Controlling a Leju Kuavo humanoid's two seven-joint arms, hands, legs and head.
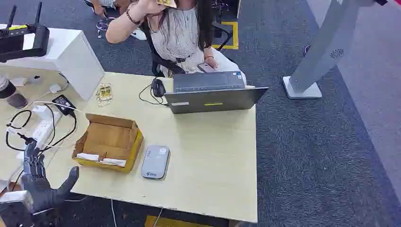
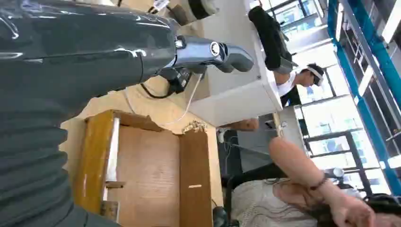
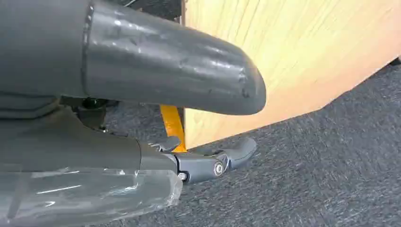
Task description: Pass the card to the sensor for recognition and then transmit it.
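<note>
An open cardboard box [image 1: 108,141] with yellow sides stands on the wooden table [image 1: 208,161]. White cards [image 1: 101,159] lie along its near edge. To the right of the box lies the flat grey sensor [image 1: 155,161]. My left hand [image 1: 40,182] is raised at the table's near left corner, fingers spread, holding nothing, a short way left of the box. In the left wrist view its fingers [image 2: 213,49] reach out above the box [image 2: 151,175]. My right hand [image 3: 142,94] hangs beside the table's edge [image 3: 265,71] over the carpet, its fingers [image 3: 213,165] loose and holding nothing.
A laptop [image 1: 213,94] and a mouse [image 1: 158,87] sit at the table's far side, with a person [image 1: 179,33] seated behind them. A white box [image 1: 71,59], a power strip [image 1: 42,130] and cables [image 1: 19,127] crowd the left. A white stand [image 1: 321,52] is on the carpet.
</note>
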